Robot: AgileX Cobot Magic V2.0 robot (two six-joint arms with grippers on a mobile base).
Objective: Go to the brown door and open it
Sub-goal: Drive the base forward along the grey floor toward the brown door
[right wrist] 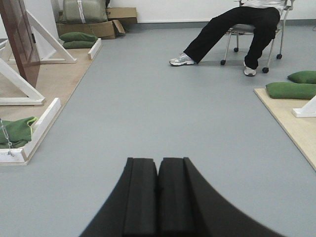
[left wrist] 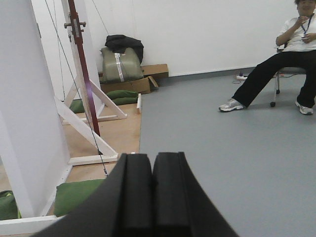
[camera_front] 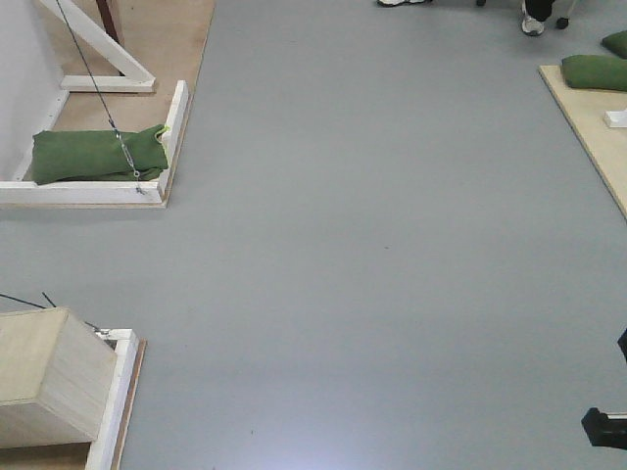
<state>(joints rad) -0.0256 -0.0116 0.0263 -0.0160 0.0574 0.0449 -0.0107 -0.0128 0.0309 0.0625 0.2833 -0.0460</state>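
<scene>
The brown door (right wrist: 19, 37) stands far off at the upper left of the right wrist view, glossy reddish-brown, held in a white braced frame (right wrist: 37, 27). The left wrist view shows the brown door (left wrist: 85, 84) edge-on as a thin red-brown strip, with handle hardware (left wrist: 75, 23) near its top. My left gripper (left wrist: 152, 157) is shut with nothing between its pads, low over the grey floor. My right gripper (right wrist: 158, 162) is shut and empty as well, pointing across open floor. Both are well short of the door.
A green sandbag (camera_front: 96, 155) weighs down the white base frame (camera_front: 176, 117) at the left. A pale plywood box (camera_front: 49, 377) sits at the lower left. A plywood platform (camera_front: 588, 122) with sandbags lies at the right. A seated person (right wrist: 237, 24) is ahead; boxes (left wrist: 133, 81) line the wall.
</scene>
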